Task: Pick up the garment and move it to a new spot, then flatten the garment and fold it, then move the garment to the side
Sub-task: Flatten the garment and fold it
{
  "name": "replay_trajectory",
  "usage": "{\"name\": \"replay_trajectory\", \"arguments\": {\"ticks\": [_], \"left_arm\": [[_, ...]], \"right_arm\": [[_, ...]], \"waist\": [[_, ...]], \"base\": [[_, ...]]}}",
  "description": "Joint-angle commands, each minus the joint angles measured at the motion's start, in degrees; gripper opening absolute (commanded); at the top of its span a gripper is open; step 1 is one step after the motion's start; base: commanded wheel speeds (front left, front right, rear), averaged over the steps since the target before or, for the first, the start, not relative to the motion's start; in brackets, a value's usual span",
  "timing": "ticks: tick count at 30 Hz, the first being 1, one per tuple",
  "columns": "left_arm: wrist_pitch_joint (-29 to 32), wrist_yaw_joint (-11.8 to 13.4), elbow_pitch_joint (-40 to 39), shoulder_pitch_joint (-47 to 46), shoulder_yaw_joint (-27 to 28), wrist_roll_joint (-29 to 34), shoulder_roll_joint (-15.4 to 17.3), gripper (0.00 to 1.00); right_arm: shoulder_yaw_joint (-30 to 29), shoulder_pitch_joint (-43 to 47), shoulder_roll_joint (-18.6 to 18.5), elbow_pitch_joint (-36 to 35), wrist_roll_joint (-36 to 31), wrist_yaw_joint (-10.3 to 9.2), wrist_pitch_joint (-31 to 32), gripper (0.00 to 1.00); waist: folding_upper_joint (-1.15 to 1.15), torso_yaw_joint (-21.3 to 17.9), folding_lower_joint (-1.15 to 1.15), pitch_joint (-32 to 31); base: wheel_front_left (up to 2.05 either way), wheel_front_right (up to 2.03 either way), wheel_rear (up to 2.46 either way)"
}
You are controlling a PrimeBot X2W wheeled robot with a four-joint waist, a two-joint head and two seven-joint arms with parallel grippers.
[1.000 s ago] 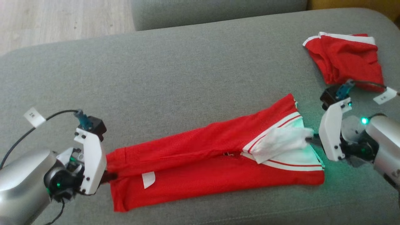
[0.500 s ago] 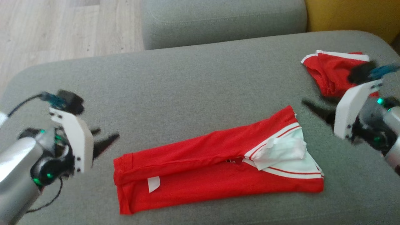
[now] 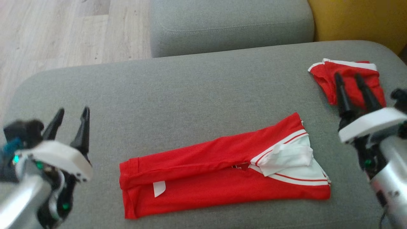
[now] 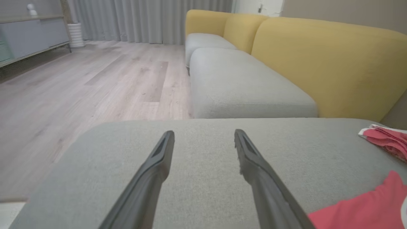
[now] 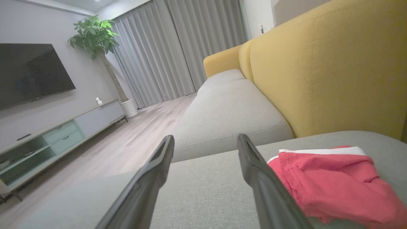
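Left claw (image 3: 72,110) and right claw (image 3: 347,75) lifted off garment (image 3: 222,171), both spread apart, empty, above sofa (image 3: 190,95)

Head view looks steeply down onto the cushion (image 3: 190,95). Both wrist views skim low across that shared cushion toward the next seat (image 4: 238,82).

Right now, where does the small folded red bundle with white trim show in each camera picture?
Head view: red bundle at the upper right.
Left wrist view: red bundle at the right edge, a little below the middle.
Right wrist view: red bundle at the lower right, close up.
Shared landmark: the yellow sofa back, beyond the bundle in all three.
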Motion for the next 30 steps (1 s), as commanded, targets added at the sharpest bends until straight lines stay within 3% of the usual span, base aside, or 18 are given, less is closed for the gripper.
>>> {"name": "replay_trajectory", "arguments": {"ticks": [1, 2, 4, 10, 11, 20, 26, 30], "left_arm": [[-1.4, 2.0, -2.2, -0.2, 5.1, 1.1, 0.8, 1.0], [-1.8, 4.7, -3.7, 3.1, 9.6, 4.5, -1.8, 1.0], [-1.8, 6.0, -5.4, 7.4, 14.3, 8.6, -5.2, 1.0], [-1.8, 4.9, -8.9, 18.1, 25.0, 19.8, -14.3, 1.0], [-1.8, 4.9, -8.9, 18.1, 25.0, 19.8, -14.3, 1.0], [-1.8, -2.6, -8.0, 21.8, 30.6, 27.9, -22.5, 1.0], [-1.8, -6.3, -5.4, 20.8, 31.5, 30.0, -25.9, 1.0], [-1.8, -8.1, -4.0, 20.3, 32.2, 31.0, -27.2, 1.0]], "right_arm": [[-1.9, 1.1, 0.5, -2.3, -3.9, -0.04, -1.2, 1.0], [-4.6, 3.7, 3.0, -3.4, -7.2, -0.04, -1.4, 1.0], [-6.7, 6.4, 4.5, -3.5, -11.8, -0.04, -1.5, 1.0], [-13.1, 13.2, 9.5, -3.9, -18.9, -0.04, -0.6, 1.0], [-13.1, 13.2, 9.5, -3.9, -18.9, -0.04, -0.6, 1.0], [-17.7, 14.7, 13.0, -3.0, -24.3, -0.04, 9.9, 1.0], [-20.2, 11.2, 15.3, 4.9, -26.2, -0.04, 19.9, 1.0], [-21.8, 8.7, 16.0, 9.7, -27.3, -0.04, 21.8, 1.0]], "waist": [[0.0, 0.1, 0.0, 0.0], [0.0, 0.1, 0.0, 0.0], [0.0, 0.0, 0.0, 0.1], [0.0, 0.0, 0.0, 0.2], [0.0, 0.0, 0.0, 0.2], [0.0, 0.7, 0.0, 1.3], [0.0, 2.3, 0.0, 1.8], [0.0, 3.4, 0.0, 2.1]], "base": [[0.0, 0.0, 0.0], [0.0, 0.0, 0.0], [0.0, 0.0, 0.0], [0.0, 0.0, 0.0], [0.0, 0.0, 0.0], [0.0, 0.0, 0.0], [0.0, 0.0, 0.0], [0.0, 0.0, 0.0]]}}
